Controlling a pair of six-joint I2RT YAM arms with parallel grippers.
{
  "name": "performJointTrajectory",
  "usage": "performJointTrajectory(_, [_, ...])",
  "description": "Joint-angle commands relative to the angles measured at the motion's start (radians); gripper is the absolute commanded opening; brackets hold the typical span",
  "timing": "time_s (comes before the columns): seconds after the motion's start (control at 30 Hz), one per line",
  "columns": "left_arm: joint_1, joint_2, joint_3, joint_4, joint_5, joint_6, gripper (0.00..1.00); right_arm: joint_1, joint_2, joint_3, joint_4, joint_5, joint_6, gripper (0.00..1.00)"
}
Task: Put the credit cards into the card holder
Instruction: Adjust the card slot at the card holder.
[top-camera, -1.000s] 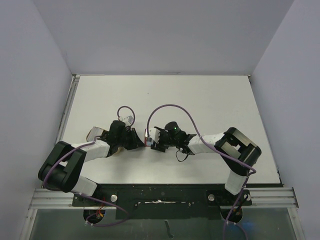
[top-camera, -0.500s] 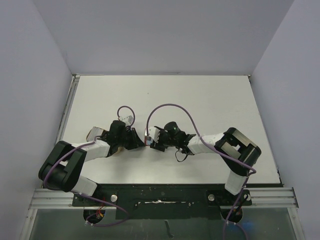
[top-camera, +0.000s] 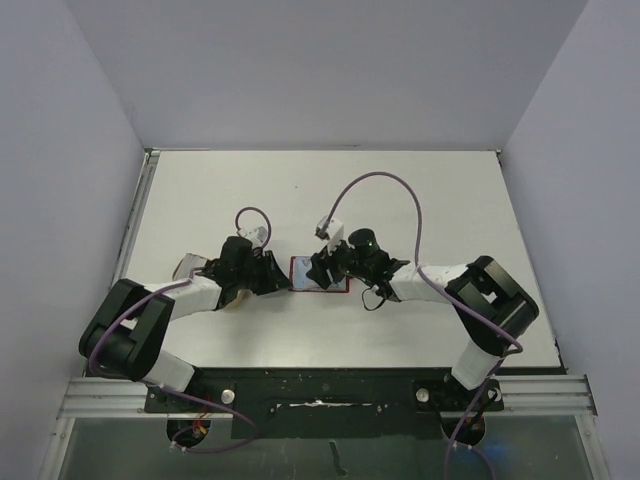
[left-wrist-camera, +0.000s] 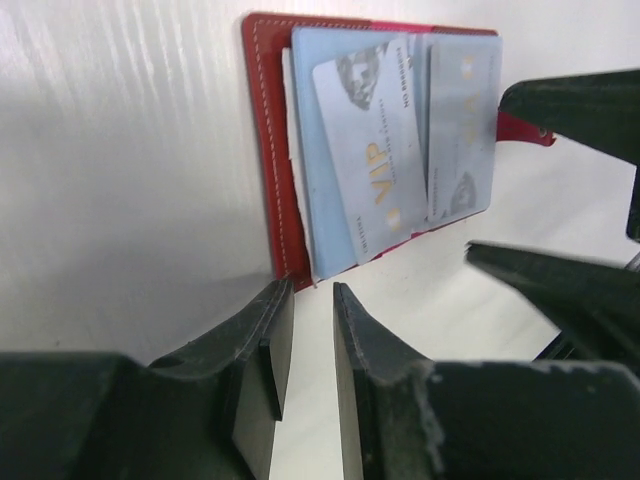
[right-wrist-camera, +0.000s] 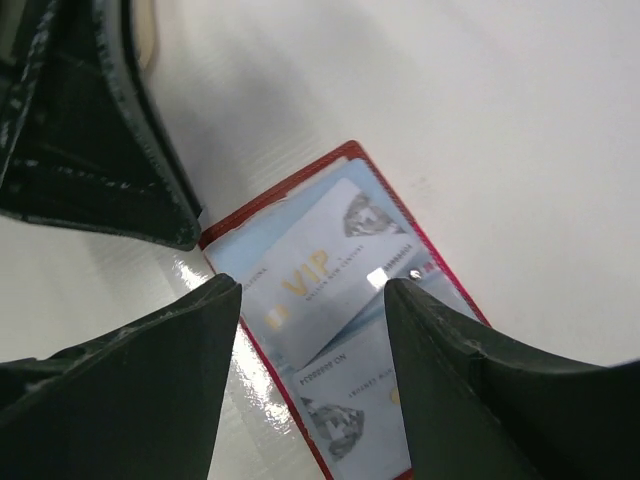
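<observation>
The card holder (top-camera: 304, 275) is a red wallet lying open and flat on the white table between my two grippers. Pale blue credit cards lie on its inside: a VIP card (left-wrist-camera: 368, 150) set at a slant over a lower card (left-wrist-camera: 322, 205), and another card (left-wrist-camera: 463, 125) on the far half. My left gripper (left-wrist-camera: 312, 296) sits just short of the wallet's near red edge (left-wrist-camera: 266, 120), jaws slightly apart with nothing between them. My right gripper (right-wrist-camera: 310, 300) hovers wide open over the VIP card (right-wrist-camera: 312, 280), holding nothing.
A tan dish (top-camera: 189, 266) shows partly from under the left arm. The right gripper's dark fingers (left-wrist-camera: 575, 100) reach into the left wrist view past the wallet. Purple cables loop above both wrists. Grey walls enclose the table on three sides.
The wallet, earlier pinched between the grippers with only a red sliver showing, now lies open and flat. The right gripper has lifted. The left jaws have parted slightly.
</observation>
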Motion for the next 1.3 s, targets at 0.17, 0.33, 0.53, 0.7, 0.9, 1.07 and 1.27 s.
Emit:
performJointTrajectory(0.17, [-0.002,0.038,0.085,0.062,-0.007,0.020,0.22,-0.051,-0.100,0.008,-0.041,0.095,0.475,0.58])
performJointTrajectory(0.33, [-0.003,0.073,0.091,0.075,0.008,0.019,0.22,-0.040,-0.061,0.087,-0.221,0.181,0.548,0.57])
performJointTrajectory(0.53, [-0.013,0.088,0.085,0.094,0.023,0.007,0.18,-0.018,-0.027,0.105,-0.254,0.205,0.606,0.57])
performJointTrajectory(0.7, [-0.031,0.094,0.070,0.118,0.031,-0.017,0.15,-0.008,-0.006,0.118,-0.291,0.240,0.626,0.56])
performJointTrajectory(0.9, [-0.046,0.101,0.048,0.150,0.041,-0.042,0.12,-0.002,0.014,0.125,-0.319,0.253,0.639,0.55])
performJointTrajectory(1.07, [-0.053,0.108,0.048,0.153,0.043,-0.045,0.11,0.006,0.022,0.128,-0.323,0.248,0.660,0.54])
performJointTrajectory(1.27, [-0.056,0.110,0.047,0.156,0.042,-0.046,0.10,0.017,0.028,0.137,-0.329,0.242,0.678,0.53])
